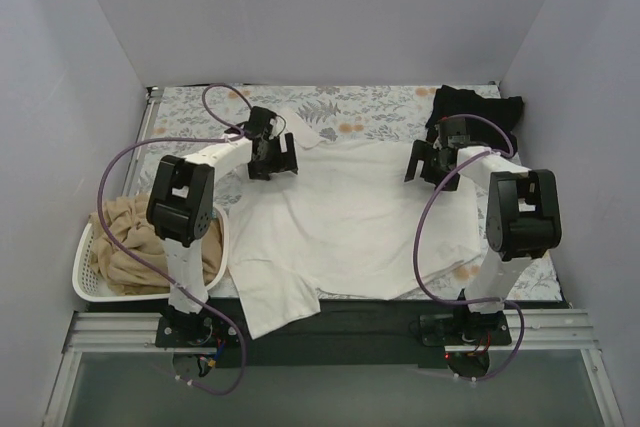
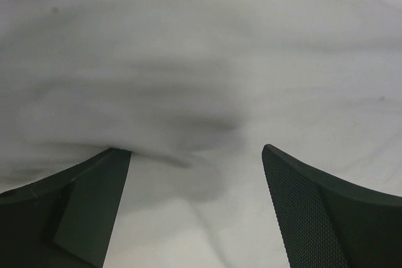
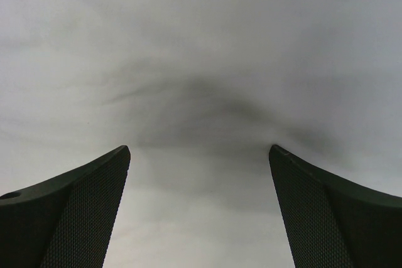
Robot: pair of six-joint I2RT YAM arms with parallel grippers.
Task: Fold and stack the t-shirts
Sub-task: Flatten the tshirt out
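The white t-shirt (image 1: 345,222) lies spread flat across the middle of the table, one sleeve hanging over the front edge. My left gripper (image 1: 277,162) is open, low over its far left corner; the left wrist view shows only white cloth (image 2: 201,80) between the spread fingers (image 2: 314,211). My right gripper (image 1: 424,162) is open over the far right corner; white cloth (image 3: 201,92) fills its view between the fingers (image 3: 81,211). The tan t-shirt (image 1: 125,242) is bunched in the basket at the left. The black t-shirt (image 1: 478,107) is crumpled at the far right.
A white perforated laundry basket (image 1: 85,282) stands at the left table edge beside the left arm. The floral tablecloth (image 1: 370,112) shows behind the white shirt. Grey walls close in on three sides.
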